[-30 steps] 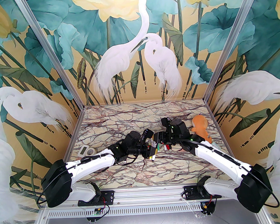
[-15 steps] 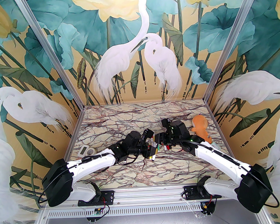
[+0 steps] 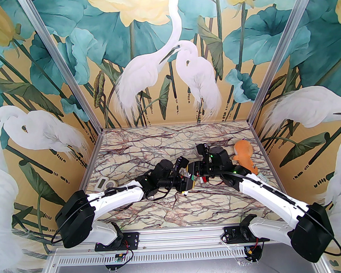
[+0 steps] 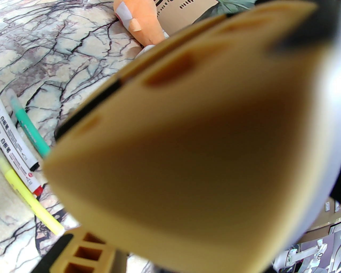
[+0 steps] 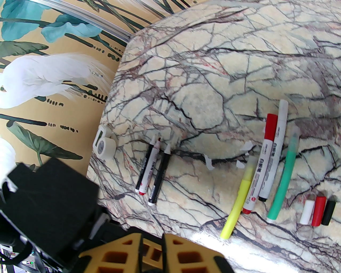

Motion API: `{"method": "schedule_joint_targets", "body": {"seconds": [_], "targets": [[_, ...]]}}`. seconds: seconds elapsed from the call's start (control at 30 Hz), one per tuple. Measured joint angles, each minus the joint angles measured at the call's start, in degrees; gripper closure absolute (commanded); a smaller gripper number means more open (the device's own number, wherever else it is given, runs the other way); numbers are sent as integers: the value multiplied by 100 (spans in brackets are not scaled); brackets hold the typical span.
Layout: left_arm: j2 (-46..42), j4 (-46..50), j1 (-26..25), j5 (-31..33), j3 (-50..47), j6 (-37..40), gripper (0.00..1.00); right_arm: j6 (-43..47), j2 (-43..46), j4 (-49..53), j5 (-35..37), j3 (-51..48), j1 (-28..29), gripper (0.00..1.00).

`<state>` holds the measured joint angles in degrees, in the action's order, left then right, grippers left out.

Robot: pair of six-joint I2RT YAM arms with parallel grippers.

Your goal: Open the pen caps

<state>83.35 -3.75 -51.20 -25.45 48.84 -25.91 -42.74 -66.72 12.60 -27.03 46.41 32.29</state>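
Observation:
Three loose pen caps lie side by side on the marble: white [image 5: 306,212], red [image 5: 319,210] and black [image 5: 328,212]. Left of them lies a row of pens: a green highlighter [image 5: 285,178], a white-capped marker [image 5: 278,133], a red-capped marker [image 5: 270,128] and a yellow highlighter [image 5: 237,197]. Three uncapped markers [image 5: 157,173] lie further left. My right gripper [image 5: 150,240] has its yellow fingers slightly apart. It meets my left gripper [image 3: 187,183] at mid-table. A pale pen end [image 3: 185,192] pokes out below the left fingers. A blurred beige pad [image 4: 199,146] blocks the left wrist view.
An orange plush toy [image 3: 244,154] sits at the right, behind my right arm. A small white timer [image 3: 103,182] rests by the left wall. Torn white scraps [image 5: 209,162] lie between the two pen groups.
My right fingers are slightly apart. The left arm has shifted a little to the right and forward, and the pen end below it has stayed where it was.

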Motion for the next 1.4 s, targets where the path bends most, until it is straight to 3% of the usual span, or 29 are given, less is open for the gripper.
{"method": "schedule_joint_targets", "body": {"seconds": [0.17, 0.53, 0.8, 0.97, 1.07, 1.4], "targets": [[-2, -59, -37, -46, -11, 15, 93, -50, 50, 44, 76, -35, 2, 86], [-260, -603, -76, -317, -415, -83, 93, -136, 459, -262, 31, -356, 109, 87], [-595, -1582, 273, -1504, -848, -551, 96, 42, 634, -804, -870, -391, 13, 87], [-719, -1755, 330, -1779, -885, -726, 96, 31, 671, -1071, -1290, -409, -76, 87], [-752, -1550, 319, -1657, -855, -623, 97, 4, 671, -966, -1187, -404, -76, 88], [-802, -957, -28, -376, -678, -282, 97, -361, 750, -396, -402, -339, -74, 88]]}}
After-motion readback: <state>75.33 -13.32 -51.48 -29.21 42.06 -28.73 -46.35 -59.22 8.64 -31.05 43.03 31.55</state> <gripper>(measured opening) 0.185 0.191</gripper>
